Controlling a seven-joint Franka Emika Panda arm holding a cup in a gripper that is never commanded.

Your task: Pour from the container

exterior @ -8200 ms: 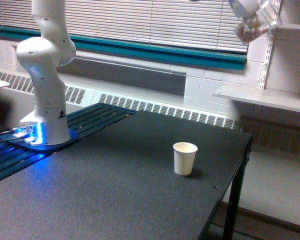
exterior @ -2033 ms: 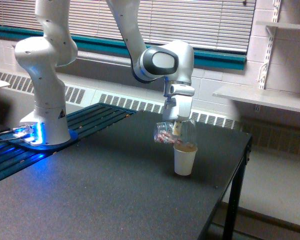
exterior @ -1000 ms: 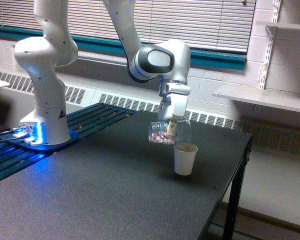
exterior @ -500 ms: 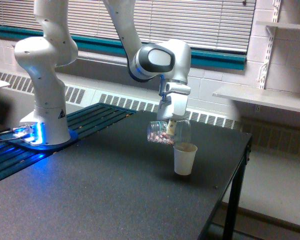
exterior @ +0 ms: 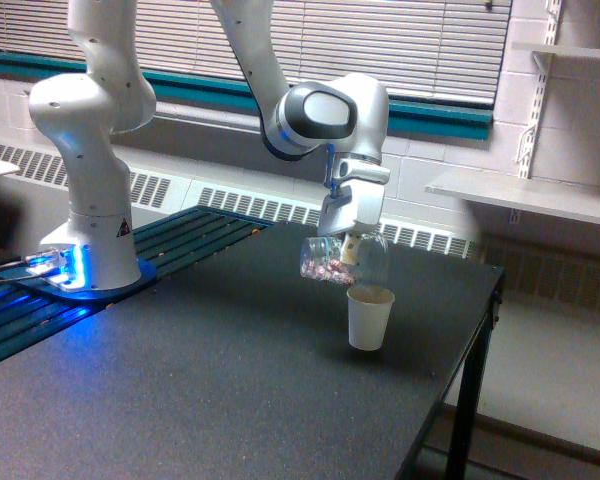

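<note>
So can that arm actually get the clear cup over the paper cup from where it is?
Probably yes: the gripper already holds the clear cup tipped just above the paper cup, with nothing between them.

Only one view is given, the exterior view. The scene is seen from above the near part of the black table point(exterior: 230, 400), at middle distance, looking slightly down across it toward the window blinds point(exterior: 380, 40) behind the table. The arm base point(exterior: 90, 250) is seen beside the table on the exterior view's left.
</note>
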